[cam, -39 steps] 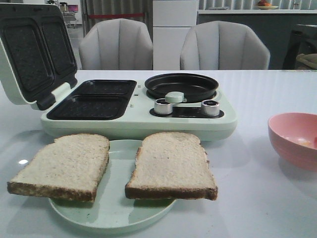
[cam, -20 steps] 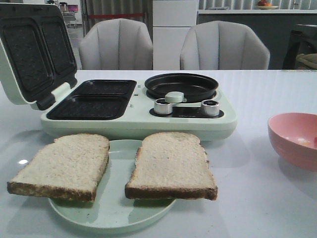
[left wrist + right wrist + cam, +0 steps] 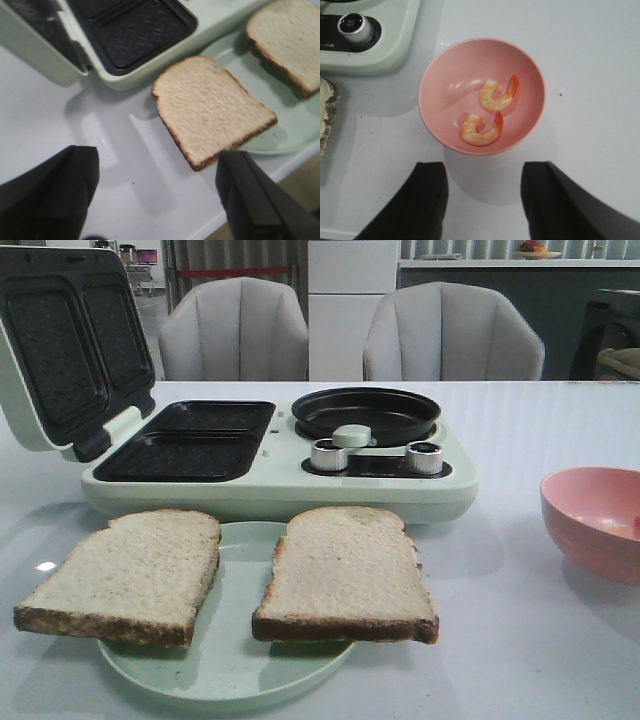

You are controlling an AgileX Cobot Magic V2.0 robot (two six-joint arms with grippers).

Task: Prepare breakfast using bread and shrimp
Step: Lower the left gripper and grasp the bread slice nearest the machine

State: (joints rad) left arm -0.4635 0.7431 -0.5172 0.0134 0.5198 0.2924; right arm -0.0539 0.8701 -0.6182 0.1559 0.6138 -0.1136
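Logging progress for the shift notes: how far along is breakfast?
Barely started. Done: breakfast maker lid is open. In hand: nothing; left gripper and right gripper are open, empty. Left: both bread slices sit on the plate, two shrimp in the pink bowl.

No legible text, label, brand or number appears; faint markings on the pale-green breakfast maker's black control panel are unreadable.

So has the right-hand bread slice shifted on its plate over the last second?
No. The right bread slice keeps the same overhang on the plate.
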